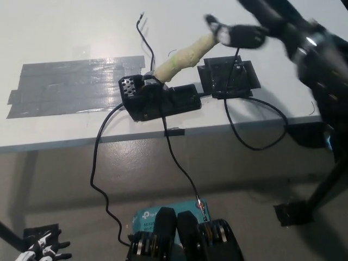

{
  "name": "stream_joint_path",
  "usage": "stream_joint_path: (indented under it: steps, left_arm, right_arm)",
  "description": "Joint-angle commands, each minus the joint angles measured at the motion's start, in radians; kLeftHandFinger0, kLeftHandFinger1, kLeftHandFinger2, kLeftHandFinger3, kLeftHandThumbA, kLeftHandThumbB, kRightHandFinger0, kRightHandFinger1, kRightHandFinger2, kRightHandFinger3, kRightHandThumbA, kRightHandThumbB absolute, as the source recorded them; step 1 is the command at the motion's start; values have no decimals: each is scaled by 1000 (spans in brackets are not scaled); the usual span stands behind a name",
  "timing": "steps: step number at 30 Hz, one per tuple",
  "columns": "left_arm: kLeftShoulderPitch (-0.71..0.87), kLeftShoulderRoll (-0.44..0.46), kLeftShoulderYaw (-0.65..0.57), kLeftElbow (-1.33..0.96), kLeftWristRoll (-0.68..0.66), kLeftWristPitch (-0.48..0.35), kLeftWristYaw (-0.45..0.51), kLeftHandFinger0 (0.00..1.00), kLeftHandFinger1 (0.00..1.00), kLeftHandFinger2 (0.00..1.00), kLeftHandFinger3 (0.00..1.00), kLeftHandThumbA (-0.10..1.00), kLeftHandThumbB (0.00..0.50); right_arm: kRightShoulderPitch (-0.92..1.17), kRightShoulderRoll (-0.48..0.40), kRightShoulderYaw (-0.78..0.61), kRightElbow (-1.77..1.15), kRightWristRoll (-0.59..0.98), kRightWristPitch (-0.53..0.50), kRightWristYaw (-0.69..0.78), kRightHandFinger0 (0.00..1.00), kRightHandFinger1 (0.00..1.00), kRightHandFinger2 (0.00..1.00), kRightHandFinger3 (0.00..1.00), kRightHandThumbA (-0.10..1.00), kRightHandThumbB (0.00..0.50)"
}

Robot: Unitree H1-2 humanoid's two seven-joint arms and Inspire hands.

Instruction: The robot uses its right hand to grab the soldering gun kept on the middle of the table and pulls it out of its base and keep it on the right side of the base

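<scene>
Teal box [149, 216] at bottom: small logo/print, prob. too blurry to read. No other txt.

Pale tape-wrapped soldering gun [185, 56] tilted in black base [160, 100], mid-table.
</scene>
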Motion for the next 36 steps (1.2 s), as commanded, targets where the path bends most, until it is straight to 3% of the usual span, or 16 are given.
stream_joint_path:
  steps: [1, 5, 8, 11, 15, 21, 24, 25, 29, 31, 32, 34, 36]
  left_arm:
    - [4, 28, 4, -38, -9, 1, -26, 630, 705, 769, 889, 602, 383]
    - [4, 24, -9, -41, 8, 0, -19, 617, 695, 766, 901, 611, 367]
    - [-7, 26, -13, -48, 3, 10, -21, 615, 682, 748, 902, 604, 372]
    - [-13, 32, -14, -42, -8, 4, -34, 610, 683, 749, 919, 601, 381]
    - [-18, 29, -29, -53, 11, 14, -32, 586, 690, 753, 931, 620, 375]
    - [-18, 27, -30, -63, -4, 33, -38, 641, 725, 768, 946, 607, 380]
    - [-21, 27, -26, -64, -4, 39, -38, 637, 714, 763, 939, 606, 389]
    - [-21, 29, -27, -57, -7, 20, -48, 634, 720, 769, 947, 603, 371]
    - [-19, 34, -40, -71, 25, 26, -39, 646, 740, 779, 955, 640, 359]
    - [-20, 32, -40, -64, 19, 21, -42, 659, 739, 789, 957, 635, 376]
    - [-21, 30, -38, -65, 14, 31, -39, 669, 738, 787, 952, 628, 374]
    - [-21, 30, -40, -63, 15, 28, -39, 670, 738, 787, 952, 630, 375]
    - [-24, 30, -45, -62, 16, 30, -41, 687, 743, 795, 960, 632, 379]
  right_arm:
    - [-112, 36, 66, 102, -122, -119, 12, 1000, 1000, 1000, 1000, 409, 262]
    - [-144, 68, 152, 221, -188, -180, 7, 1000, 1000, 1000, 1000, 420, 231]
    - [-156, 90, 214, 319, -244, -222, -7, 1000, 1000, 1000, 1000, 375, 259]
    - [-160, 103, 278, 387, -296, -219, 15, 1000, 1000, 1000, 1000, 421, 263]
    - [-139, 108, 324, 439, -355, -186, 23, 1000, 1000, 1000, 1000, 522, 305]
    - [-122, 112, 344, 484, -381, -122, 127, 1000, 1000, 1000, 1000, 641, 306]
    - [-119, 114, 332, 506, -384, -115, 143, 1000, 1000, 1000, 1000, 684, 329]
    - [-115, 113, 334, 507, -388, -93, 167, 1000, 1000, 1000, 1000, 752, 340]
    - [-109, 95, 365, 491, -450, -78, 218, 1000, 1000, 1000, 1000, 842, 385]
    - [-109, 84, 400, 495, -513, -73, 221, 1000, 1000, 1000, 1000, 763, 490]
    - [-111, 78, 425, 496, -558, -62, 221, 1000, 1000, 1000, 1000, 703, 500]
    - [-108, 74, 432, 488, -586, -50, 225, 1000, 1000, 1000, 1000, 690, 500]
    - [-98, 73, 478, 491, -739, 41, 161, 1000, 1000, 1000, 1000, 460, 500]
